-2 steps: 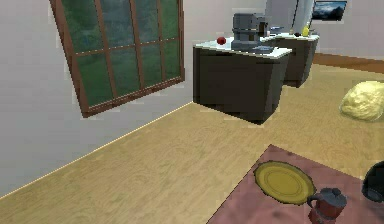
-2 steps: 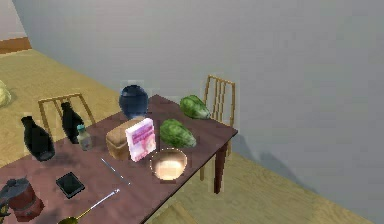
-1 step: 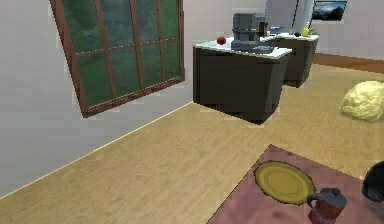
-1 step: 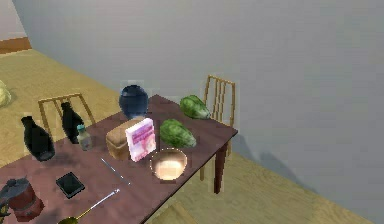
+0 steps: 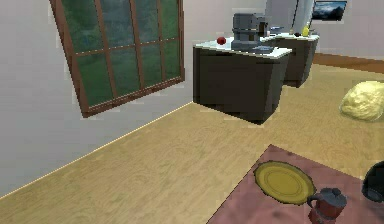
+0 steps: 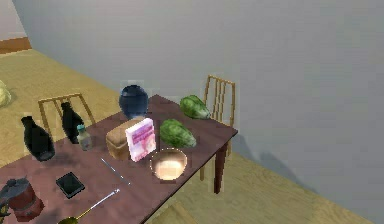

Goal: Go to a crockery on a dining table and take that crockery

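Forward view: window on left wall, kitchen counter ahead of you, red apple on top. Table corner at bottom right carries yellow plate, dark red coffee pot just beside it.

Arm side view: bowl near table's front edge, pink box just behind, blue vase farther back, dark bottles at left. Gripper state: you cannot tell.
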